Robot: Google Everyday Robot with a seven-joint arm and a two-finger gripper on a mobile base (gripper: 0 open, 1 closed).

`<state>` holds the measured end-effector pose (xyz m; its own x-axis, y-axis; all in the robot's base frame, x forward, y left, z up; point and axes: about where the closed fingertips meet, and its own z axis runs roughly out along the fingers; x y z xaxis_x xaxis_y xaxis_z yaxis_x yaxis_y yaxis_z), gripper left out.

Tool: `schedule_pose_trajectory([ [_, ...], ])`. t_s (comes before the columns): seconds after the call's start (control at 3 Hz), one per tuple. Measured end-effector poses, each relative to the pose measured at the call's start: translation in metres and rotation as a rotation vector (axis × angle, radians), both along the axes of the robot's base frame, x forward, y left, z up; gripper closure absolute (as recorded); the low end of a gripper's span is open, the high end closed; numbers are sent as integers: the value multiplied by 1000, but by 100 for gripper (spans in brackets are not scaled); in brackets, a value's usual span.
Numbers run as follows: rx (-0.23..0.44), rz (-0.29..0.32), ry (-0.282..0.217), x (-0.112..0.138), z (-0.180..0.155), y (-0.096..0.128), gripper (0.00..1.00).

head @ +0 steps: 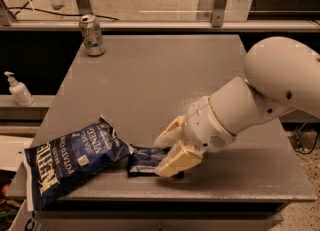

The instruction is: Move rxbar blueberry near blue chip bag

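The gripper (171, 149) sits just right of the chip bag (70, 159). Its two fingers (178, 161) are open and have let go of the right end of the snack bar (144, 159). The bar lies flat on the table (150, 75), and its left end is right by the bag's corner. That looks close enough. The good move is to lift straight up, without bumping the bag. The bag says "KETTLE" in big white letters, with "SEA SALT", "VINEGAR" and "POTATO" smaller. The bar's words are too small to read.
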<state>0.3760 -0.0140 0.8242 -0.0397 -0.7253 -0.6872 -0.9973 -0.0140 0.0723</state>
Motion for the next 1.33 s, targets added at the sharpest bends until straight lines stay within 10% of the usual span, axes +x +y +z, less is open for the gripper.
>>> schedule_pose_trajectory([
  [0.67, 34, -37, 8, 9, 6, -6, 0],
  [1.33, 187, -225, -64, 72, 54, -61, 0],
])
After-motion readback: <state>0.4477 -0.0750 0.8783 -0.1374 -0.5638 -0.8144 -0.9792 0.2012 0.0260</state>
